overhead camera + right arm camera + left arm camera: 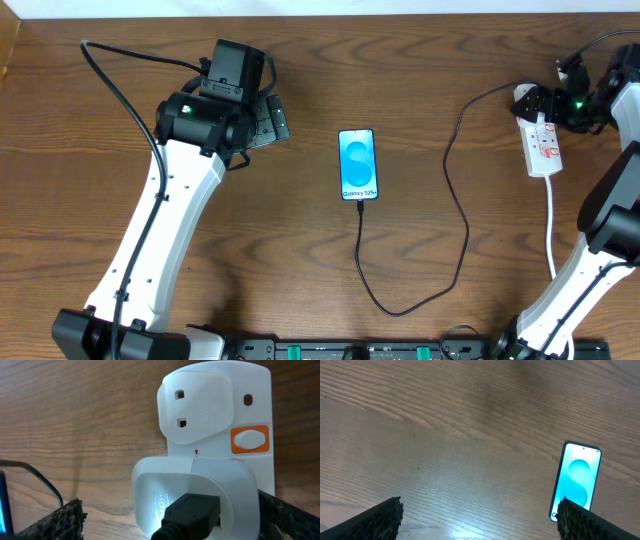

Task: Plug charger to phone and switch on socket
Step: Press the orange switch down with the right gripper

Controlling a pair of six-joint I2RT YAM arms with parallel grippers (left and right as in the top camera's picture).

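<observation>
The phone (357,165) lies face up at the table's middle, screen lit; it also shows in the left wrist view (577,480). The charger's black cable (462,215) runs from the phone's bottom edge, loops toward the front and rises to the white adapter (526,97), which sits in the socket (544,145). In the right wrist view the adapter (165,485) fills the near outlet beside the orange switch (249,440). My right gripper (170,515) is open, its fingers either side of the adapter. My left gripper (480,517) is open and empty, left of the phone.
The socket's white cord (551,225) runs toward the front right, beside the right arm's base. A second, unused outlet (192,405) lies beyond the adapter. The left arm (170,210) stretches across the left side of the wooden table (80,150).
</observation>
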